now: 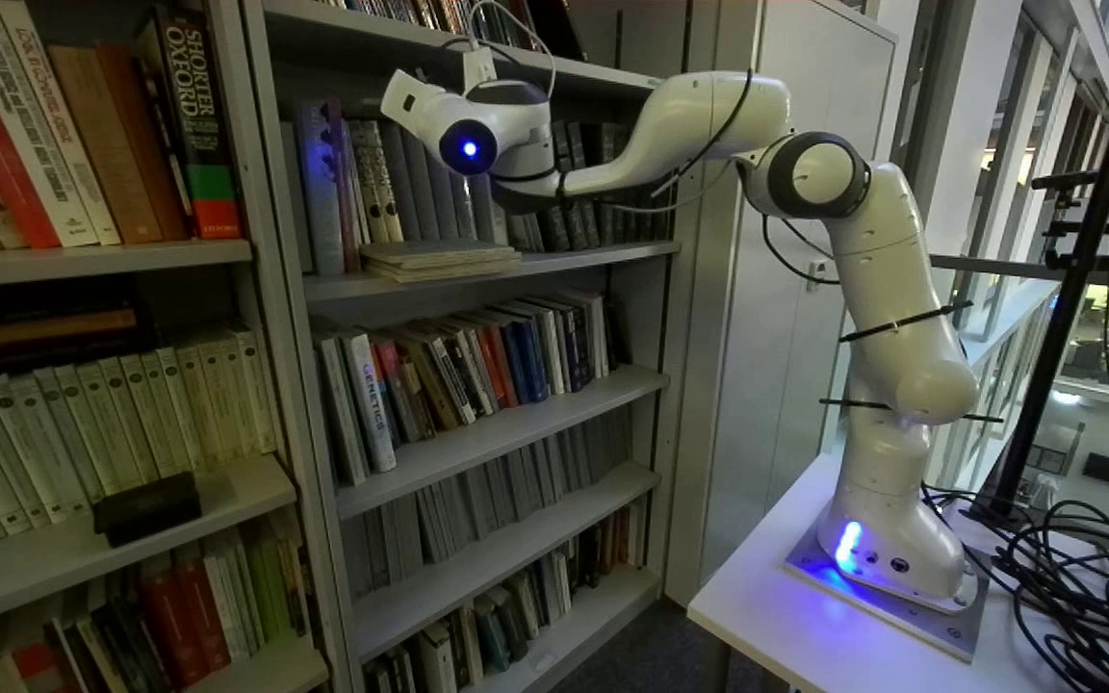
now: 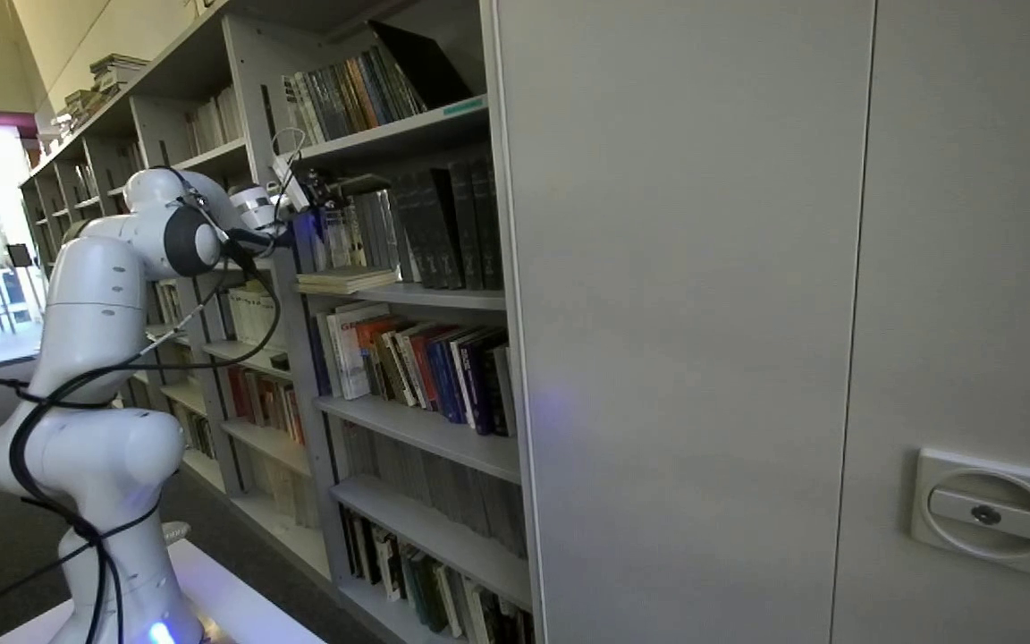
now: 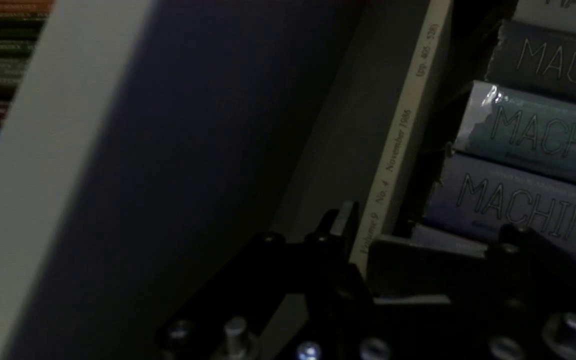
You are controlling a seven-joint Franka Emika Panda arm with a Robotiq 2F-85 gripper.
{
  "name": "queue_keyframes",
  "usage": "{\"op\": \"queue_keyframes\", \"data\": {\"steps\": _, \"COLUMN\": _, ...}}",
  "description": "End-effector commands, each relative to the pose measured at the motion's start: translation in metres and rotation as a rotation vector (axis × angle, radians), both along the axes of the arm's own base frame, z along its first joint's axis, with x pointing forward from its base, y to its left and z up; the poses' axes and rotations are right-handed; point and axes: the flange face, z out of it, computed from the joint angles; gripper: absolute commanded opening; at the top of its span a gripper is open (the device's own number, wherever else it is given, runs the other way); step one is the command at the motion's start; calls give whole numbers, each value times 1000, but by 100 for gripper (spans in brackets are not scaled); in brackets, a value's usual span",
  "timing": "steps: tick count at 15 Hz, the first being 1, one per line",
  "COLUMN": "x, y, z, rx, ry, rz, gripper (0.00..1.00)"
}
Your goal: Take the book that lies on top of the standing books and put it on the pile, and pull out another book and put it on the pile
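Observation:
A thin pale book (image 3: 399, 136) shows its spine, marked "Volume 9 No. 4 November 1986", in the wrist view. It runs along the tops of the standing books (image 3: 533, 125); a dark gap shows between them, and I cannot tell if they touch. My gripper (image 3: 363, 234) has a finger on each side of this book and is shut on its near end. In an exterior view the gripper (image 2: 325, 192) is at the shelf front with the flat book (image 2: 363, 184) reaching inward. The pile (image 1: 439, 258) of thin books lies flat on the shelf below, also in an exterior view (image 2: 345, 280).
The shelf board above (image 2: 408, 128) is close over the gripper and book. The shelf's side upright (image 1: 275, 289) stands near the wrist. The pile sits at the shelf's front edge, before the standing books. Lower shelves (image 1: 506, 423) hold more books. A cabinet (image 2: 685, 313) adjoins.

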Motion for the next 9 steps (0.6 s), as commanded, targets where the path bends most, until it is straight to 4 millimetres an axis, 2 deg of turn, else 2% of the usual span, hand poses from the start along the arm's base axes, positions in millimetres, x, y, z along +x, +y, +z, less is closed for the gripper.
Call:
{"op": "queue_keyframes", "data": {"steps": 1, "x": -29, "y": -15, "z": 7, "rx": 14, "ry": -14, "rz": -8, "gripper": 0}}
{"op": "queue_keyframes", "data": {"steps": 4, "x": -48, "y": -20, "z": 11, "rx": 6, "ry": -5, "rz": 4, "gripper": 0}}
{"op": "queue_keyframes", "data": {"steps": 9, "x": -90, "y": -19, "z": 44, "rx": 28, "ry": -66, "rz": 14, "gripper": 0}}
